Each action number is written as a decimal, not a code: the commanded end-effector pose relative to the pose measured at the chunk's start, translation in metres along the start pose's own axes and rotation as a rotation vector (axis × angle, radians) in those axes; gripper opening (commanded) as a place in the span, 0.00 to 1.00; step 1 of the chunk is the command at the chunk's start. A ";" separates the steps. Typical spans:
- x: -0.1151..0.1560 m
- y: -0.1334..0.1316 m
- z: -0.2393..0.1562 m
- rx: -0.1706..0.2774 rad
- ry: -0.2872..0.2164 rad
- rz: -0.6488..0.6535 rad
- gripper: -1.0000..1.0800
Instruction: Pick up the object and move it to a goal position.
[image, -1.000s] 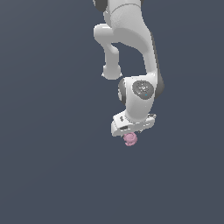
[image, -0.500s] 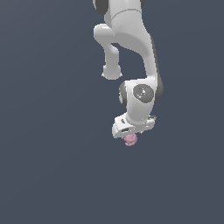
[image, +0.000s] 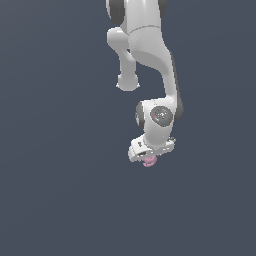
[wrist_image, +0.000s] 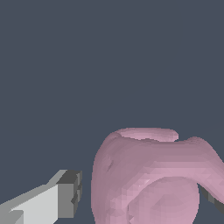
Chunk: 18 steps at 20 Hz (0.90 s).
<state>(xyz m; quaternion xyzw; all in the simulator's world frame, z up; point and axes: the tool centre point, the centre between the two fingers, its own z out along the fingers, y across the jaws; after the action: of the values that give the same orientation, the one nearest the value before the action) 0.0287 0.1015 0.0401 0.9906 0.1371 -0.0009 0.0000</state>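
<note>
The object (image: 148, 161), a small pink lump with a curled ridge, sits directly under the pincer (image: 149, 159), between its fingers and partly hidden by the white hand in the exterior view. It looks light, being far smaller than the hand, and probably rigid; its rounded, swirled surface offers no flat faces, so I judge it prone to slip or roll under pressure, and best gripped across its widest bulge, below the curl. In the wrist view the object (wrist_image: 153, 179) fills the lower frame, with one grey-tipped finger (wrist_image: 65, 199) just beside it but apart by a thin gap; a sliver of the other finger shows at the far edge against the lump. I cannot tell whether the pincer is truly clamped on the object or only closing around it. The exterior view gives the arm's pose and the plain dark surface all round; only the wrist view shows the ridge's shape and the finger gap.
</note>
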 end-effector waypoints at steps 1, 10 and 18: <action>0.001 0.000 0.001 0.000 0.002 0.000 0.00; 0.001 0.000 0.001 0.000 0.002 0.000 0.00; 0.005 0.006 -0.015 0.000 0.002 0.000 0.00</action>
<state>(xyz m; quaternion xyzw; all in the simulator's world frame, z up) 0.0326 0.0988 0.0495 0.9905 0.1374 -0.0007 -0.0001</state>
